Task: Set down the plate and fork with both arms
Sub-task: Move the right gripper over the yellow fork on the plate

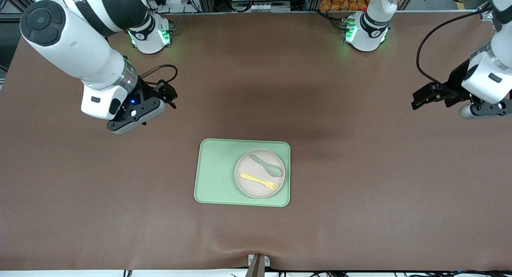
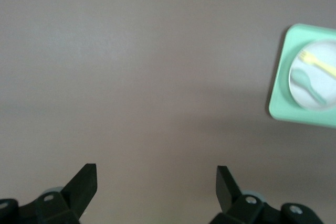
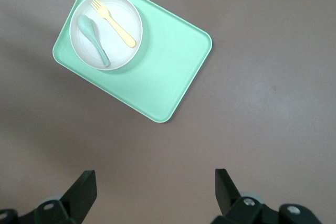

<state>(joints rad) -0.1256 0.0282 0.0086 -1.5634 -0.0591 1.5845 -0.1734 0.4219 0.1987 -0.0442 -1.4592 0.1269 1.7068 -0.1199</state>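
Two arms hang above the brown table (image 1: 360, 213), each well away from the tray. Going from the right arm's end of the table: the right gripper (image 1: 170, 96) hovers over bare tabletop, its fingers (image 3: 84, 190) spread wide with nothing between them; its tips are partly lost against the black cable in the front view. In the middle lies the light-green tray (image 1: 218, 173), and the plate (image 1: 256, 189) sits on the part of it toward the left arm's end. On the plate lie the grey-green spoon (image 1: 267, 165) and, nearer the front camera, the pale yellow fork (image 1: 259, 181), apart from each other and both slanted. At the left arm's end, the left gripper (image 1: 420, 101) hovers over bare tabletop, fingers (image 2: 84, 184) wide apart and empty; its arm is cut off by the picture's edge, and its wrist view shows the tray only blurred and cropped. The tabletop is a plain brown mat, smooth near the front camera. Along the top, green-lit arm bases, cables and metal framing show.
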